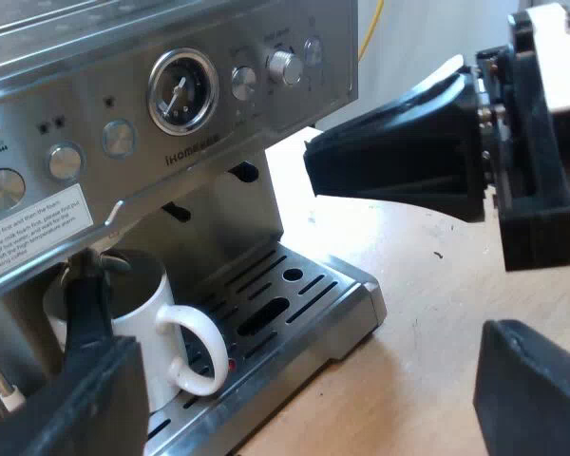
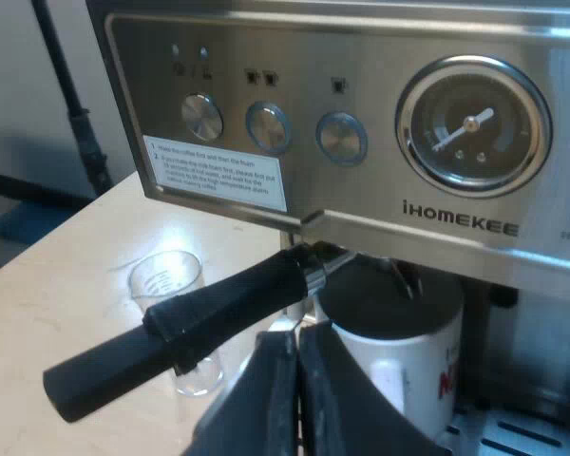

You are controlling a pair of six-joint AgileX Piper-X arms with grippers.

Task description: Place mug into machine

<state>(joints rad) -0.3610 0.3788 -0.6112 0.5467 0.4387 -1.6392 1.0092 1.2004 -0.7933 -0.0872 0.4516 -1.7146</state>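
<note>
1. The espresso machine carries the brand "iHOMEKEE" in black on its steel front, just under the round pressure gauge.
2. A white sticker sits on the machine's front below a row of round buttons. It holds numbered lines of print too small to read with certainty. Small cup icons are printed above the buttons.
3. The mug is white and shows part of some red lettering on its side, too little to read.
4. It stands upright on the machine's slotted drip tray, directly under the metal holder locked into the machine's front. Its long axis is vertical and its mouth faces up.
5. The mug's handle juts out sideways over the tray's grille.
6. The holder's dark handle slants out and down from the machine's front.
7. A measuring glass with printed graduations stands on the table beside the machine, beyond that handle.
8. The left gripper hangs in front of the drip tray with its fingers spread wide and nothing between them.
9. The right gripper is just in front of the mug, its fingers pressed together and holding nothing.
</note>
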